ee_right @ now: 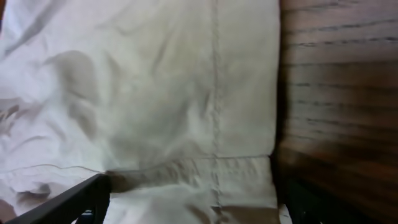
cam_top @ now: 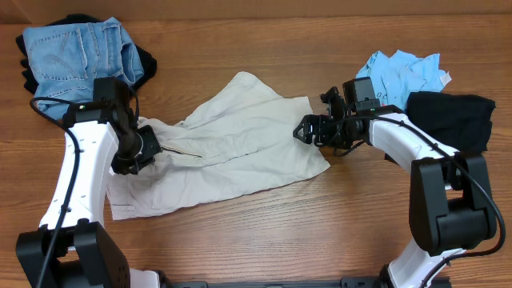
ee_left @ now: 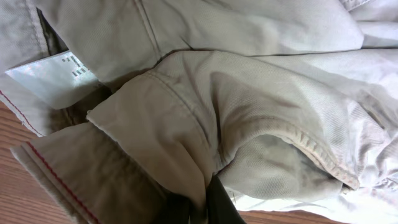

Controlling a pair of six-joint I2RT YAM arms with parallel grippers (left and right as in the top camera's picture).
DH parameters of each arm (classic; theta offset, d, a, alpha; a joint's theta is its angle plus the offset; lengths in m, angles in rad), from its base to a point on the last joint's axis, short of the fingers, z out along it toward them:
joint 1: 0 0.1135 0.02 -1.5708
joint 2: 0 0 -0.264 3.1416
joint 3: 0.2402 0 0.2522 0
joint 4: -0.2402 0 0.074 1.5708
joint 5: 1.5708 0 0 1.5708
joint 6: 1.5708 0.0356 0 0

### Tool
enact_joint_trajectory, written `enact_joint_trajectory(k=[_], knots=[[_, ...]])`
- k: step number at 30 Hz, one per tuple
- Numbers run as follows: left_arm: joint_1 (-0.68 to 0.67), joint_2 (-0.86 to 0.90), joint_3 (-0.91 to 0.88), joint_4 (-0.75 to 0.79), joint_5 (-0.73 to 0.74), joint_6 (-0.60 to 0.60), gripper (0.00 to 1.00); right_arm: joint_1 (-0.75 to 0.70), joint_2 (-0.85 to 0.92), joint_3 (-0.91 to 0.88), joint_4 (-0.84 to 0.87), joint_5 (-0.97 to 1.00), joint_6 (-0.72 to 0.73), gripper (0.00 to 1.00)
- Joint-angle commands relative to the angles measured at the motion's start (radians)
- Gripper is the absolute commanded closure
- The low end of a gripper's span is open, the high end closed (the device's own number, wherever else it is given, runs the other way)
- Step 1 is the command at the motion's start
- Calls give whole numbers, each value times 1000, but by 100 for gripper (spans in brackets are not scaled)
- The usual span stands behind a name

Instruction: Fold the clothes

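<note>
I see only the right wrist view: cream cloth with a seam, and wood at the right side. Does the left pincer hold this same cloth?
Observer: Yes. The left pincer is shut on a fold of the cream trousers, close to their white label.
Operator: Thank you. Do other garments lie near my arm?
Observer: Yes. From overhead, a light-blue tee and a black piece lie just beyond the right arm, apart from the trousers.
</note>
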Motion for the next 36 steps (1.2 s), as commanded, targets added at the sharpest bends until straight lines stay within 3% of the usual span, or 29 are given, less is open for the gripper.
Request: enact_joint_trajectory(k=[1,10,14,17,19,21,25,26,29,33,36], knots=[[5,3,0,-2,10,16,95,0,3,7,18,-79,0,11],[5,3,0,1,10,22,95,0,3,7,24,-98,31,31],[5,3,0,1,8,23,95,0,3,7,37,-115,53,51],[5,3,0,1,8,23,94,0,3,7,17,-111,52,41],[5,3,0,1,8,23,94,0,3,5,6,-106,52,40],[5,3,0,1,8,23,94,0,3,-11,4,-107,53,48],[5,3,0,0,9,23,94,0,4,-32,12,-108,61,51],[5,3,0,0,9,23,94,0,4,-32,21,-108,86,59],[5,3,0,1,10,23,96,0,4,-32,54,-107,114,96],[5,2,5,0,26,64,96,-23,2,-6,83,-96,182,96],[5,-15,28,-3,137,161,96,-51,-23,32,64,-157,185,96]])
